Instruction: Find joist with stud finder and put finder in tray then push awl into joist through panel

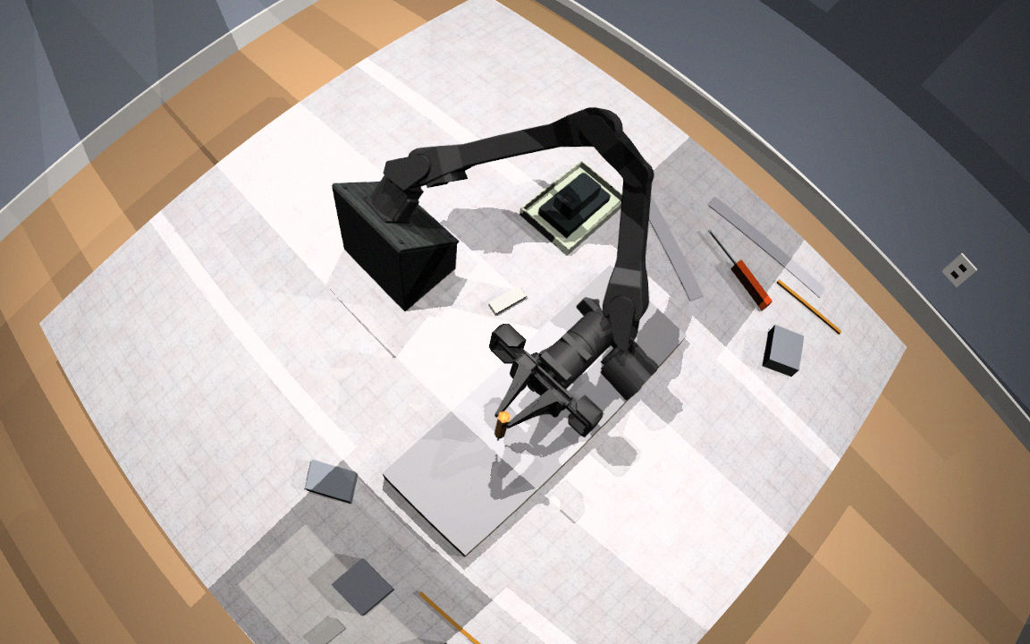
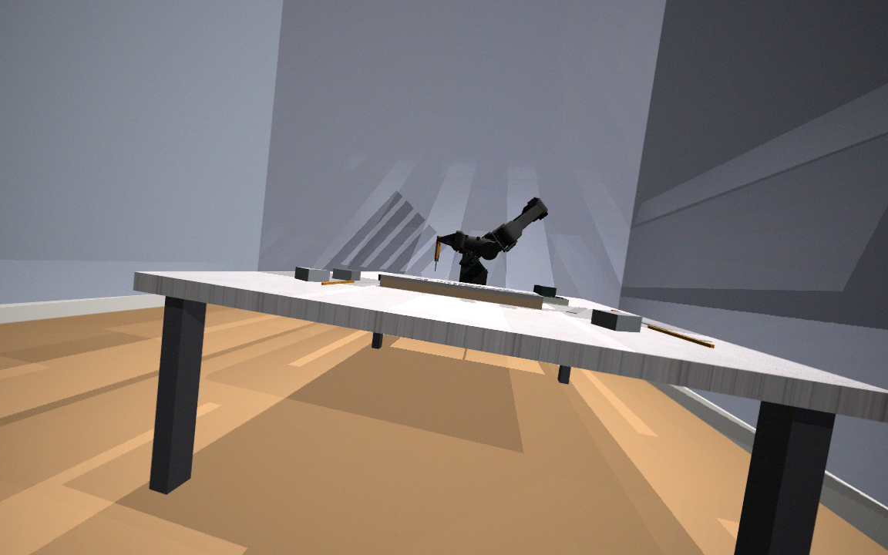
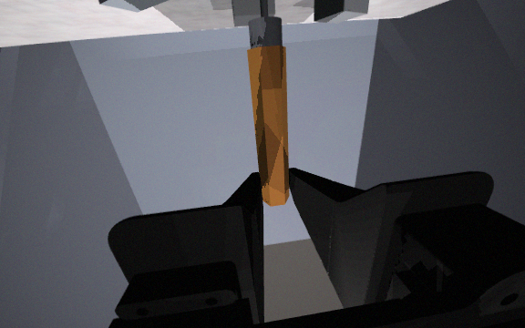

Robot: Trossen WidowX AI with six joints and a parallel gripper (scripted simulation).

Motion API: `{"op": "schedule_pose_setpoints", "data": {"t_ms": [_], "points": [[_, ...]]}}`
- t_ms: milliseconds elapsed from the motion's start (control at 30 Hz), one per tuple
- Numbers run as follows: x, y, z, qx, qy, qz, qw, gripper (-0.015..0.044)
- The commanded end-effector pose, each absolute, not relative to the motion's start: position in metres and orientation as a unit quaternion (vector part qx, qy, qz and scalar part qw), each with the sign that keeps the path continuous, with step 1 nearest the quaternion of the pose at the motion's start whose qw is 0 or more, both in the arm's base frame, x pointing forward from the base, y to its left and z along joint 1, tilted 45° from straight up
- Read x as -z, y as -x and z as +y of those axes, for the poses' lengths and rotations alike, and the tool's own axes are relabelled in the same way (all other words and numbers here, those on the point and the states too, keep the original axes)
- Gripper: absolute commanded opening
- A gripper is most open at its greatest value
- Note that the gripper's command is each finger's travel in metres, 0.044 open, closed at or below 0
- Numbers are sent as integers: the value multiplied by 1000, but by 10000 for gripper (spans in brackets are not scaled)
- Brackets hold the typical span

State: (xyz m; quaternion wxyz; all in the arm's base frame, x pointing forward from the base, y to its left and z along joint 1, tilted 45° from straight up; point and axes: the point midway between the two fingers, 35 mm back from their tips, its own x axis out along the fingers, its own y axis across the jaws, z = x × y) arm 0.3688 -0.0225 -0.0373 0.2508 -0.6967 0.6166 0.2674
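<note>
My gripper [image 1: 502, 416] [image 2: 439, 239] [image 3: 273, 177] is shut on the awl's orange handle [image 1: 501, 426] [image 2: 438, 250] [image 3: 272, 114], near its top end. The awl hangs nearly upright, its thin shaft pointing down; its tip shows above the panel in the exterior view, with a gap below it. The light grey floor panel [image 1: 454, 500] [image 2: 461, 290] lies on the table under the gripper and forearm. The black stud finder [image 1: 575, 203] [image 2: 544, 290] sits in the pale green tray [image 1: 544, 232] [image 2: 557, 301], beside the arm. The joist is hidden, and I see no hole.
A red-handled screwdriver [image 1: 752, 283], a pencil [image 1: 808, 306], a grey block [image 1: 784, 349] and two flat strips lie at the right. A white block [image 1: 507, 300] lies between base and panel. Two grey blocks [image 1: 332, 482] [image 1: 362, 586] and another pencil [image 1: 446, 616] lie beyond the panel's lower-left end.
</note>
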Motion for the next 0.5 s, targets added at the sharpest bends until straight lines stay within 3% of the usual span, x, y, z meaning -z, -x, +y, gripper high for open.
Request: {"op": "schedule_pose_setpoints", "data": {"t_ms": [0, 467], "points": [[42, -368, -20, -266, 696, 619, 250, 0], [52, -367, -10, -266, 696, 619, 250, 0]]}}
